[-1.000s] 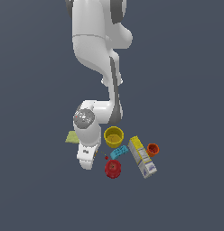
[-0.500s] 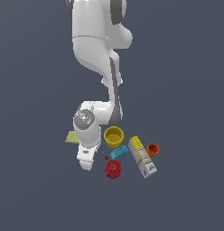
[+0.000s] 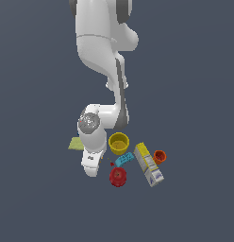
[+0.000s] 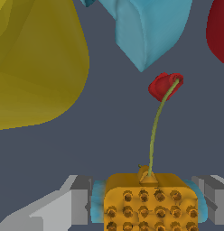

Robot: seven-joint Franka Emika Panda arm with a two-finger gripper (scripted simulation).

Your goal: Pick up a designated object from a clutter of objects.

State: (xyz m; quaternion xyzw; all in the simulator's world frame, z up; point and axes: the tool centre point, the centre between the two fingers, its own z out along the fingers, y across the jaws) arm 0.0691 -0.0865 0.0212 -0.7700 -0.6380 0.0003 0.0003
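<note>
The orange toy (image 4: 150,202), bumpy with dotted studs and teal ends, sits between the claw (image 4: 147,203) fingers (image 4: 77,200), which grasp it near the yellow cup (image 4: 37,58). No lettering is legible.

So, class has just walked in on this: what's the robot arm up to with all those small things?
The arm is bent low over a cluster of small items. In the wrist view, its fingers sit on either side of a bumpy orange toy with blue ends, close against it; whether they are squeezing it yet can't be told. A thin green stem with a small red tip rises from the toy. Nearby lie a yellow cup, a light-blue brick, a red round thing, a box and an orange cup.
</note>
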